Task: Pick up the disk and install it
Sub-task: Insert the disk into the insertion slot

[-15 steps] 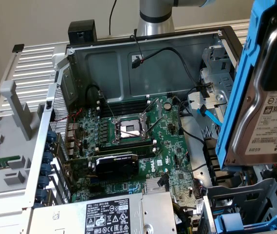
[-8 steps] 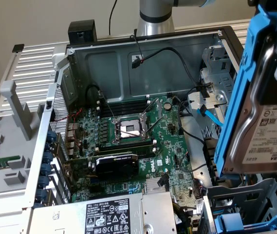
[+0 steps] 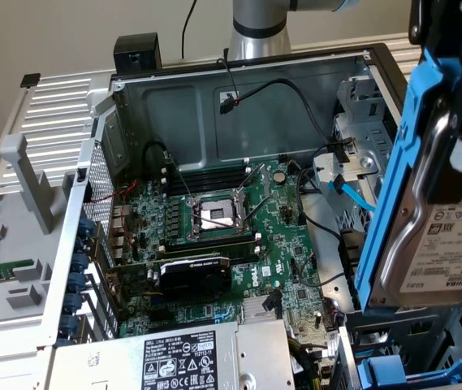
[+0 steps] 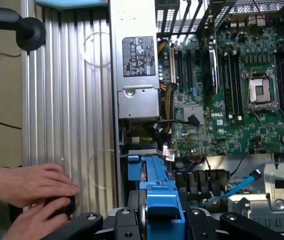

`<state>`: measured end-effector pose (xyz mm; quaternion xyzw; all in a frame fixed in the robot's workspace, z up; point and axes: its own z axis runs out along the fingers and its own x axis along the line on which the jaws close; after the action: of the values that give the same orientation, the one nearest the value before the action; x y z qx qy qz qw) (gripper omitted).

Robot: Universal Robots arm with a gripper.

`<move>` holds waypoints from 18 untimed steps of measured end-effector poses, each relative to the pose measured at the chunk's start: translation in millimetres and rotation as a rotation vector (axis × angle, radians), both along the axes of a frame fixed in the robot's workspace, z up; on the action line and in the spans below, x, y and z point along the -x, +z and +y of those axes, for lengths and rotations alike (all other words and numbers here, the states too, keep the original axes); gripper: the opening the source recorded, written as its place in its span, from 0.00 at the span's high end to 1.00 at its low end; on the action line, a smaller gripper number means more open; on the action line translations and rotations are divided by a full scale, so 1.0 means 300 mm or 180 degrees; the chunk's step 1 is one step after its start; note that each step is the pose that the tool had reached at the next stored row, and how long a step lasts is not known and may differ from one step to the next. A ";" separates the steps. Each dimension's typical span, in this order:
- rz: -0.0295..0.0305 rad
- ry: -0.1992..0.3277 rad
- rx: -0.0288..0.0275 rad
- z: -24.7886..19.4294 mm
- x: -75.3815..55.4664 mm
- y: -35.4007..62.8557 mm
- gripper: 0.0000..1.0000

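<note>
Open computer case (image 3: 239, 81), motherboard (image 3: 231, 236) exposed, power-supply box (image 3: 182, 357) at near edge. Gripper (image 4: 154, 220) clamped on the disk (image 3: 438, 244), held tilted above drive bays (image 3: 360, 130) at exterior view's right. Person's hands (image 4: 32, 192) rest beside case.

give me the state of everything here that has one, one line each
disk: lifted off the case, tilted on edge, held in the end effector
end effector: shut on the disk's blue carrier
computer case: side panel off, motherboard exposed
CPU socket: empty, retention levers raised
other blue carrier: seated low in the case
power supply: mounted in the case
blue SATA cable: loose end, unplugged
person's hands: resting on a black object beside the case
</note>
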<state>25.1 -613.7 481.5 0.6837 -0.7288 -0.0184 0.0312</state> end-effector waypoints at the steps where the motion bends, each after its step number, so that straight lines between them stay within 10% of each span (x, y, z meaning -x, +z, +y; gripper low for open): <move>1: 0.0000 0.0000 -0.0002 -0.001 0.000 -0.006 0.63; 18: -0.0006 -0.0001 -0.0021 -0.008 -0.003 -0.102 0.63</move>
<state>26.0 -616.0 451.0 0.6837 -0.7289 -0.0201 0.0283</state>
